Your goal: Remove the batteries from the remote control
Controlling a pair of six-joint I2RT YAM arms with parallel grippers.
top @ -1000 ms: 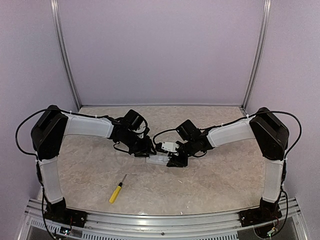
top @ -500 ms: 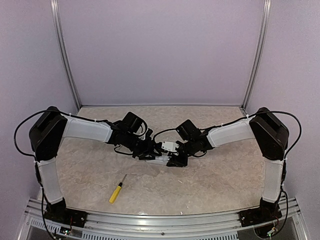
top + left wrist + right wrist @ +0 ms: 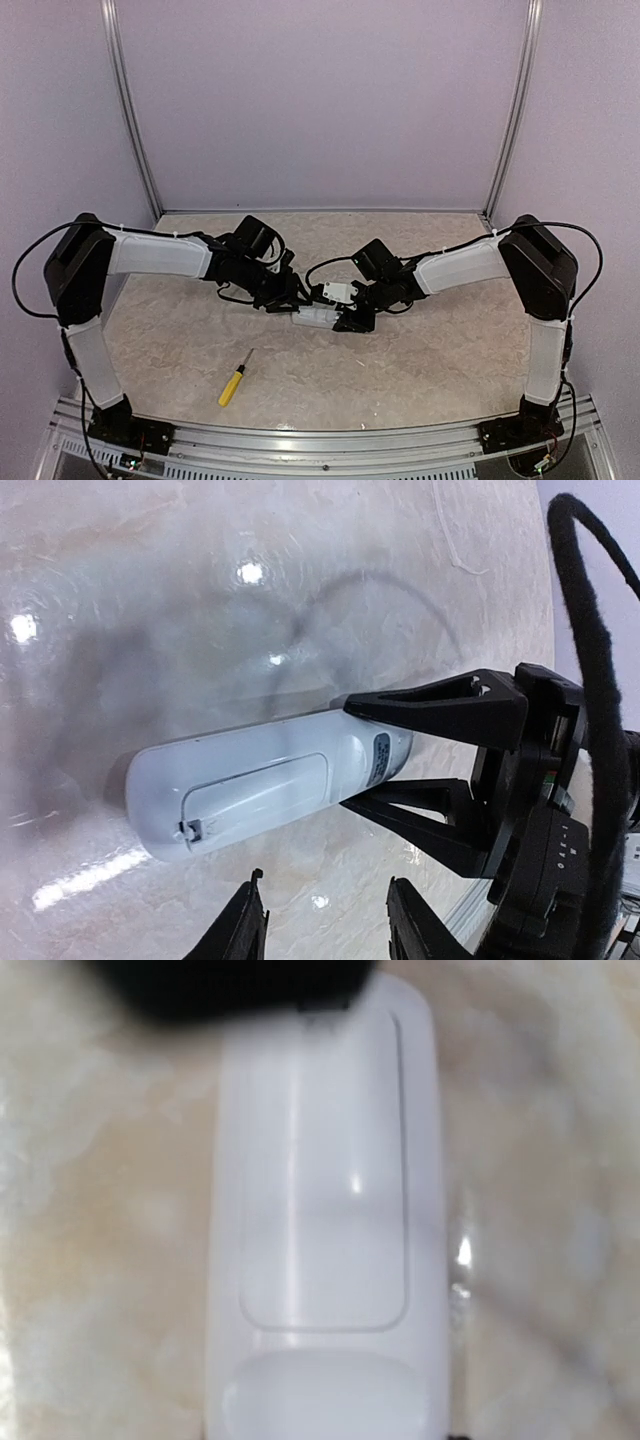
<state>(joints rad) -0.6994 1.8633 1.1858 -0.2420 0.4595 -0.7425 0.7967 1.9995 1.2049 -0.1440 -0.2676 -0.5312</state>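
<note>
Slim white plastic remote control (image 3: pixel 265 785) lies crosswise just ahead of the open, empty left pincer (image 3: pixel 325 902); right pincer (image 3: pixel 372 760) clamps its labelled end.

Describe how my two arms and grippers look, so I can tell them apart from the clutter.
Both match: the left arm and right arm have white shell links between bulky black joints, each trailed by a looping black cable. The left gripper and right gripper are black, with flat, tapering wedge-shaped fingers.
</note>
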